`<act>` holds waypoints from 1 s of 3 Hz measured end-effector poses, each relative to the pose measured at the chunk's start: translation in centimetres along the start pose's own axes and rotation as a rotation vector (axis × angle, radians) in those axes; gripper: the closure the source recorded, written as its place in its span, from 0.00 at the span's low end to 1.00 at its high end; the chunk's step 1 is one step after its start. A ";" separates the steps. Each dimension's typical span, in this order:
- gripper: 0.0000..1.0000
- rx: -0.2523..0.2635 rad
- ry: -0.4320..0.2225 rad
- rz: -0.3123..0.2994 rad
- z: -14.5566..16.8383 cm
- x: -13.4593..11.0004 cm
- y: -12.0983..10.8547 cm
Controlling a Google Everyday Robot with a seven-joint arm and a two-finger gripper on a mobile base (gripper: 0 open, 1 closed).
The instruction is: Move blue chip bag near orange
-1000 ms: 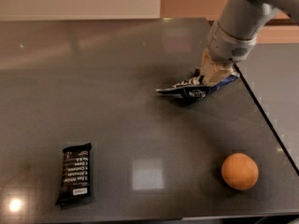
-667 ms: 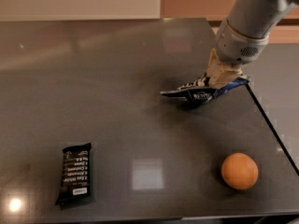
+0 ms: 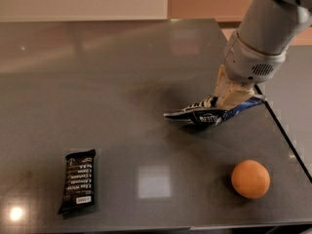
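The blue chip bag (image 3: 207, 116) is a dark navy crinkly bag with white lettering, right of the table's middle. My gripper (image 3: 230, 97) comes down from the upper right and is shut on the bag's right part, holding it tilted just above the dark table (image 3: 122, 82). The orange (image 3: 250, 179) is a round fruit on the table near the front right, below and to the right of the bag, about a bag's length away from it.
A black wrapped bar (image 3: 78, 180) with white text lies at the front left. The table's right edge (image 3: 285, 135) runs diagonally just right of the bag and orange. A pale wall stands behind the table.
My gripper has carried the blue chip bag toward the front and a little right, closer to the orange. The orange and the black bar have not moved.
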State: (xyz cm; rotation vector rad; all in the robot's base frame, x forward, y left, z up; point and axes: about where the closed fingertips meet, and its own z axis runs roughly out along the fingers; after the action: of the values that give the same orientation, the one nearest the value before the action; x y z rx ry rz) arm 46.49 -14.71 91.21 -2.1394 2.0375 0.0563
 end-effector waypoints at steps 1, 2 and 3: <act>1.00 -0.026 0.012 0.001 0.4 -0.8 2.3; 0.82 -0.045 0.027 0.012 0.8 -1.3 4.3; 0.59 -0.060 0.040 0.028 1.2 -1.4 5.5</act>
State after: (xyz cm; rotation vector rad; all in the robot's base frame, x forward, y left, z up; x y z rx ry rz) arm 41.03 -13.40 89.65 -2.1644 2.1136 0.0808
